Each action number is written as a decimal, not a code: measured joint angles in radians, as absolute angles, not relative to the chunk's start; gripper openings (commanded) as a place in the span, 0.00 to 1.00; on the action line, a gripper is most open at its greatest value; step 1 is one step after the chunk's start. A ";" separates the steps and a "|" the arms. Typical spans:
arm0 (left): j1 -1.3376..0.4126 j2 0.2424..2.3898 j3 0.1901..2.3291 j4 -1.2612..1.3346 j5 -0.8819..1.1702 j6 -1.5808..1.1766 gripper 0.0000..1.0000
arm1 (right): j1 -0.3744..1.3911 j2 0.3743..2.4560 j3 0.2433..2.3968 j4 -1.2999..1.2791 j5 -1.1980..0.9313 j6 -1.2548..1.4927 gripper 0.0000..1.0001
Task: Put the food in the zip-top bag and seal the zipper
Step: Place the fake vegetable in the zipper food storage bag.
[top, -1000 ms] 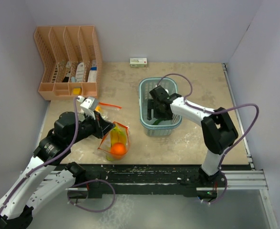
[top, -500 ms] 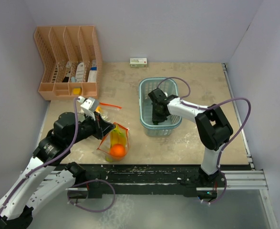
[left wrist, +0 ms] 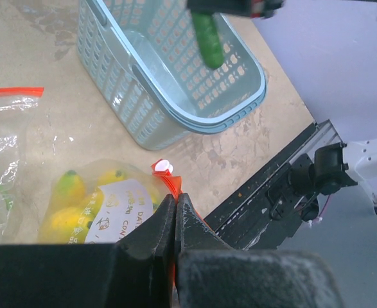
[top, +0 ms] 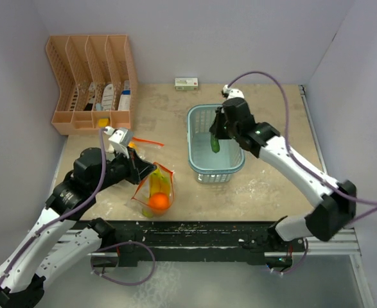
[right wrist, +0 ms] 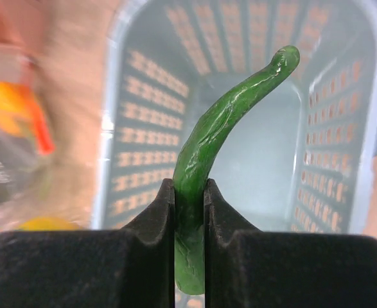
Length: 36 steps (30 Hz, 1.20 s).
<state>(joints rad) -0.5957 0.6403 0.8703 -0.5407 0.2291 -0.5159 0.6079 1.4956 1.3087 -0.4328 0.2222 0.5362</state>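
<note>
Right jaws pinching long green vegetable (right wrist: 204,160), above basket's (top: 190,138) open middle

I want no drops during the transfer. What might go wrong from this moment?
The right end effector pinches the long curved green vegetable around its middle over the light blue mesh basket; the free length might swing or slip. The left end effector holds the clear zip-top bag by one spot on its red zipper edge, with yellow bananas and a small orange fruit inside; the mouth looks narrow, so the vegetable may snag or tug the bag loose.
</note>
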 measured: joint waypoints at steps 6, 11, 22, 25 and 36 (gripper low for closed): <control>-0.596 0.673 0.891 -0.510 0.200 -0.542 0.00 | 0.696 1.223 1.269 -0.247 0.163 0.452 0.00; -0.596 0.702 0.880 -0.467 0.196 -0.573 0.00 | 0.941 1.101 1.118 -0.036 0.166 0.398 0.00; -0.596 0.699 0.855 -0.455 0.171 -0.612 0.00 | 1.162 0.990 0.702 0.415 0.322 0.381 0.00; -0.596 0.685 0.854 -0.463 0.159 -0.617 0.00 | 1.243 0.995 0.670 0.541 0.390 0.380 0.00; -0.596 0.642 0.840 -0.493 0.145 -0.620 0.00 | 1.366 1.243 0.630 0.914 0.567 0.381 0.00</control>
<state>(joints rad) -0.5957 0.6422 0.8402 -0.4927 0.1448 -0.6205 1.3663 1.2434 0.6300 0.9142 0.5667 0.3813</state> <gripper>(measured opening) 0.006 0.159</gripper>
